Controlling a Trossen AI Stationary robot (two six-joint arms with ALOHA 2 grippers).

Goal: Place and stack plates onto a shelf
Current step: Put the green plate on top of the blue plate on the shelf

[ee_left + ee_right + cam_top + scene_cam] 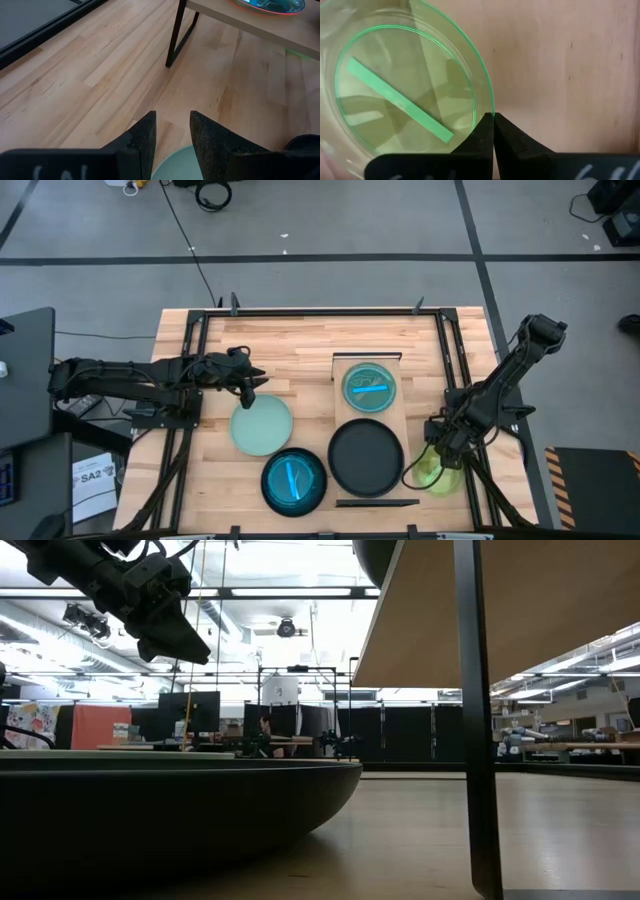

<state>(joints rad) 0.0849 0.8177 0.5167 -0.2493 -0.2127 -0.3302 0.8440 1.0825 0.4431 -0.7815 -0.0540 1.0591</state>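
Observation:
The shelf [392,415] stands mid-table. On its far half lies a teal-blue plate [369,387] with an orange rim, and a black plate [366,457] sits at its near end. A mint plate [262,425] and a blue plate [294,482] on a dark one lie on the table to the shelf's left. My left gripper [250,383] hovers open over the mint plate's far edge [172,162], raised clear in the low view [165,625]. My right gripper [437,442] is shut on the lime-green plate [438,472], which is right of the shelf. My right gripper [493,117] pinches the lime-green plate's rim [490,102] at its far side between the two fingertips. The fingers point almost straight down. The plate spreads out beyond them over the tabletop; whether it is lifted I cannot tell.
The shelf's dark legs [176,37] stand on the tabletop, and one [478,740] crosses the low view beside a big black plate [180,810]. Dark frame rails [462,370] run along the table's sides. Bare wood [290,350] lies toward the far edge.

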